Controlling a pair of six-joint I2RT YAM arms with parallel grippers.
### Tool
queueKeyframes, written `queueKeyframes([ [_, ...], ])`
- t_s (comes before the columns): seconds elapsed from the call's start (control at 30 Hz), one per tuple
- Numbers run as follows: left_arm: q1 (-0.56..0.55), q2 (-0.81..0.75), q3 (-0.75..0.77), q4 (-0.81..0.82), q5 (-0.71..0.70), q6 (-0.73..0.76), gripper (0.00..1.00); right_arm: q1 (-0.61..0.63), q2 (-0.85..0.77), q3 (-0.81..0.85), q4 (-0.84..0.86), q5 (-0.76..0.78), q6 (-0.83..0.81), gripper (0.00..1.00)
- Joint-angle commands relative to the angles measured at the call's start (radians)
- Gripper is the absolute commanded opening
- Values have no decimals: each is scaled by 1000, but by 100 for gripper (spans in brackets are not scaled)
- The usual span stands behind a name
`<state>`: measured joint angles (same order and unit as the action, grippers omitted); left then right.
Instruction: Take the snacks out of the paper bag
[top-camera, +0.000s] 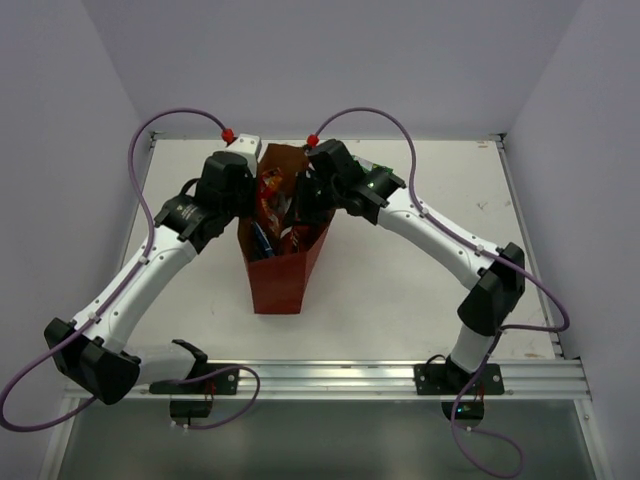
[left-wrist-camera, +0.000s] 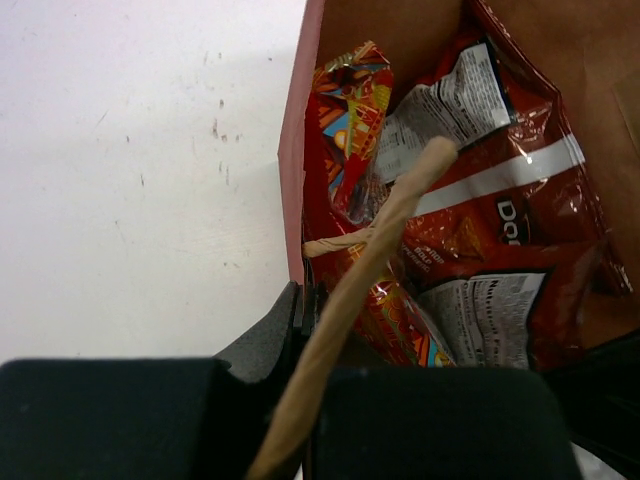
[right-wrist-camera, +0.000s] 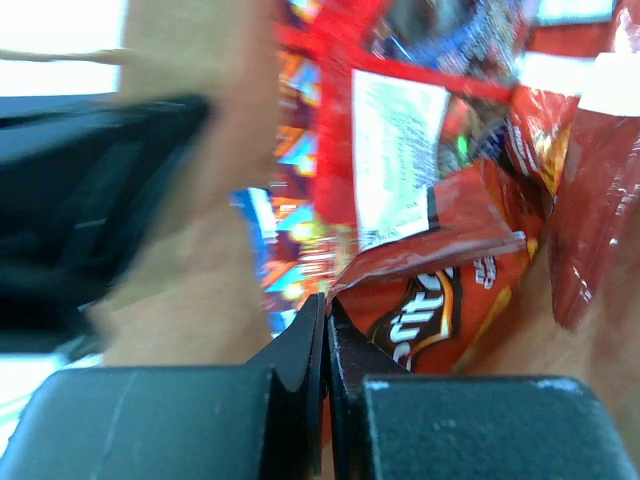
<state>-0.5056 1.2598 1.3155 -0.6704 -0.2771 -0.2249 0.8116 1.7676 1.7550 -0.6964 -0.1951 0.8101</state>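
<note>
The reddish-brown paper bag (top-camera: 275, 285) stands open mid-table with snacks inside. My left gripper (top-camera: 248, 207) is shut on the bag's left wall (left-wrist-camera: 295, 150) at the rim; its fingertips (left-wrist-camera: 303, 300) pinch the edge, and the twisted paper handle (left-wrist-camera: 370, 250) crosses in front. Inside lie a red chip bag (left-wrist-camera: 500, 210) and a colourful red packet (left-wrist-camera: 350, 110). My right gripper (top-camera: 302, 208) is down in the bag's mouth, shut (right-wrist-camera: 326, 310) on the corner of a red chip bag (right-wrist-camera: 440, 300). A blue packet (top-camera: 262, 240) shows beside it. The green-white packet is hidden.
The bag's tan inner wall (right-wrist-camera: 200, 280) is close on the right gripper's left. The white table (top-camera: 400, 290) surrounds the bag. A metal rail (top-camera: 330, 378) runs along the near edge, and walls close in at the back and sides.
</note>
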Motion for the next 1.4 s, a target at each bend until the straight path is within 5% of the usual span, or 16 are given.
queueKeyframes([
  [0.0, -8, -69, -4, 120, -10, 12, 0, 0, -105, 100, 80, 20, -49, 0],
  [0.33, -7, -120, -38, 158, -20, 53, 0, -2, -128, 164, 112, 34, -127, 0],
  [0.83, -7, -132, -67, 163, -45, 56, 0, -173, -132, 593, 103, -43, -169, 0],
  [1.03, -7, -135, -78, 170, -45, 53, 0, -314, -229, 526, 107, 26, -190, 0],
  [1.37, -5, -128, -64, 163, -51, 61, 0, -600, -445, 188, 107, 166, -250, 0],
])
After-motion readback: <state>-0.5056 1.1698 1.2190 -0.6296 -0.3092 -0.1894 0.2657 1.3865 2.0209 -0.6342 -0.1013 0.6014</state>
